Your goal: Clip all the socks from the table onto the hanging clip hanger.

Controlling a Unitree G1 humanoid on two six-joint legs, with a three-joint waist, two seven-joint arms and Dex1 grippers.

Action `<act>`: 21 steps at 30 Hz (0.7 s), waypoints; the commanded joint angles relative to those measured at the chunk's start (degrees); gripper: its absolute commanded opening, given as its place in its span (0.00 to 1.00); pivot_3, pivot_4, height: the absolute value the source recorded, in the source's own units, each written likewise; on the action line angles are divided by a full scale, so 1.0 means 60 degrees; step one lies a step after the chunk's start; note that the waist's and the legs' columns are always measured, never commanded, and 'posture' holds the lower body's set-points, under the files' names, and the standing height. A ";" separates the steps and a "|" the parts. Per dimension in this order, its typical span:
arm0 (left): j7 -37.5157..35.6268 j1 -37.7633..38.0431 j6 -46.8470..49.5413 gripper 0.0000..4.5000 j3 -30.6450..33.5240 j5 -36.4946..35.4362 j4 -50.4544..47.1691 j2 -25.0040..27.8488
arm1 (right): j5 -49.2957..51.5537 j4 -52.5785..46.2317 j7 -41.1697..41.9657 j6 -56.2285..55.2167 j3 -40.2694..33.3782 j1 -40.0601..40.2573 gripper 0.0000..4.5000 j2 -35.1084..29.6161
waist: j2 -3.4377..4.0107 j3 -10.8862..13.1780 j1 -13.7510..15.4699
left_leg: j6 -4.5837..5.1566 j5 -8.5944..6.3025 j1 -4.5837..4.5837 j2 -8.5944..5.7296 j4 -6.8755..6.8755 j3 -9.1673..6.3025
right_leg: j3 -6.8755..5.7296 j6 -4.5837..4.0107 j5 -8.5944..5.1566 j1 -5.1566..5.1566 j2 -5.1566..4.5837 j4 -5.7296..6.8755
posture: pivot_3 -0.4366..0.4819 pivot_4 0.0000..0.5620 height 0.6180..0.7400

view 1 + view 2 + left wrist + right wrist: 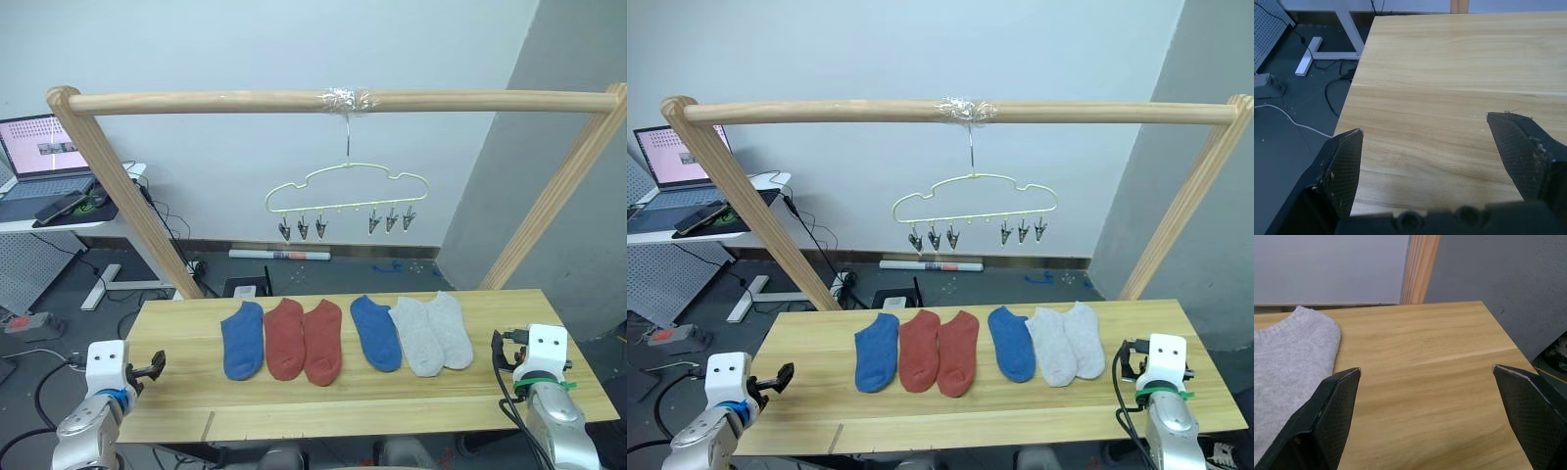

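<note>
Six socks (pixel 338 338) are lying in a row across the table (pixel 392 401), directly beneath the clip hanger (pixel 346 201) at twelve o'clock. The left gripper (pixel 1425 147) and right gripper (pixel 1425 396) are hovering wide apart over opposite table ends, holding nothing.
</note>
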 commanded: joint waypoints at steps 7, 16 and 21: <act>0.0034 0.0344 0.0114 1.00 0.0339 -0.0261 -0.0851 0.0061 | 0.0260 -0.0375 0.0035 -0.0226 -0.0157 -0.0142 1.00 0.0107 | 0.0004 0.0008 0.0045 | 0.0000 0.0000 0.0000 0.0001 0.0000 0.0001 | 0.0001 -0.0002 -0.0001 -0.0001 0.0000 0.0000 | 0.45 0.05 1.00; 0.0060 0.0124 0.0133 1.00 0.0219 -0.0284 -0.0861 -0.0083 | 0.0282 -0.0149 -0.0073 -0.0263 -0.0363 -0.0144 1.00 0.0192 | 0.0022 0.0004 0.0094 | -0.0001 0.0000 -0.0006 -0.0053 -0.0001 -0.0137 | -0.0099 -0.0010 -0.0024 0.0056 -0.0040 -0.0002 | 0.44 0.01 1.00; 0.0212 -0.0159 -0.0004 1.00 0.0198 -0.0200 -0.0794 -0.0205 | 0.0217 0.0202 -0.0107 -0.0366 -0.0478 -0.0370 1.00 0.0091 | 0.0066 -0.0032 0.0144 | -0.0004 0.0001 -0.0001 -0.0024 0.0000 -0.0158 | -0.0158 -0.0028 -0.0042 0.0049 -0.0024 0.0002 | 0.44 0.01 1.00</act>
